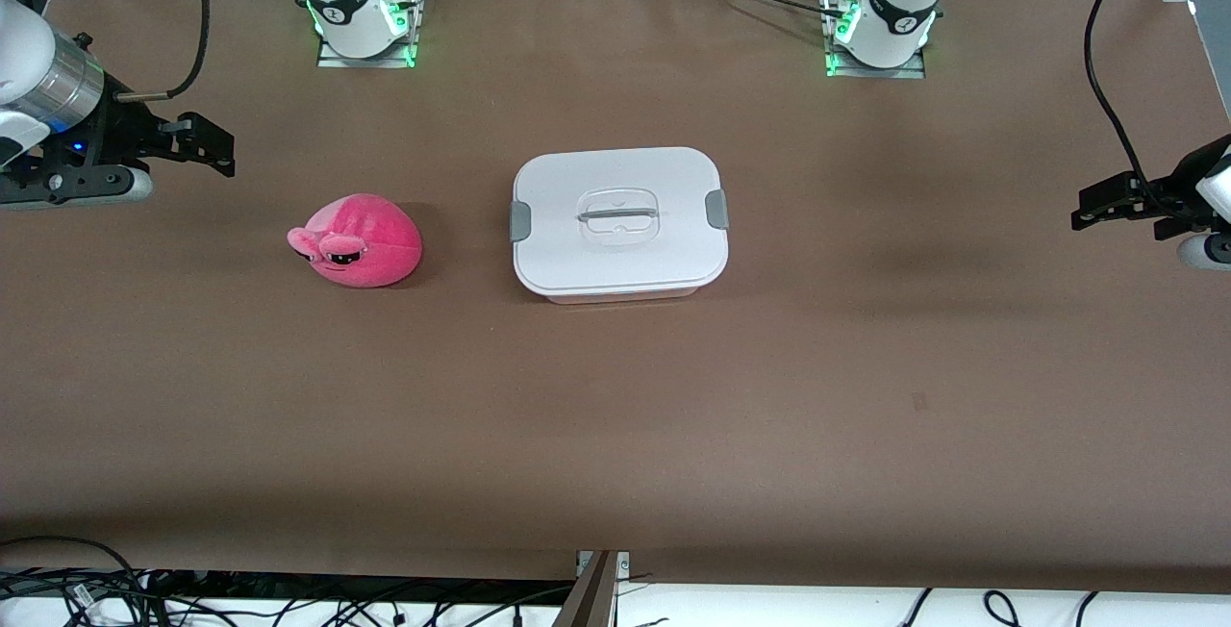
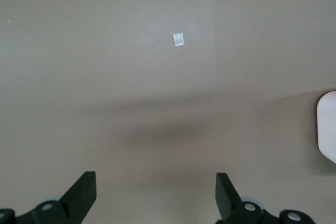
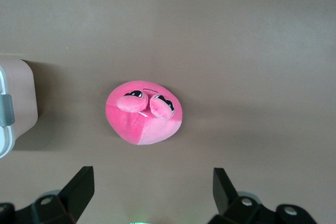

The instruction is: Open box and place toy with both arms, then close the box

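Note:
The box [image 1: 620, 221] sits closed near the table's middle, its white lid on, grey clips at both ends and a clear handle in the centre. The pink plush toy [image 1: 358, 240] lies on the table beside it, toward the right arm's end. My right gripper [image 1: 197, 141] is open and empty, up in the air at the right arm's end of the table; its wrist view shows the toy [image 3: 144, 119] and a corner of the box [image 3: 13, 111]. My left gripper [image 1: 1106, 204] is open and empty, up at the left arm's end; its wrist view shows the box's edge [image 2: 328, 132].
The brown table cover [image 1: 615, 415] is bare around the box and toy. A small pale mark [image 2: 179, 39] lies on it under the left gripper. Cables [image 1: 96, 589] hang along the table edge nearest the front camera.

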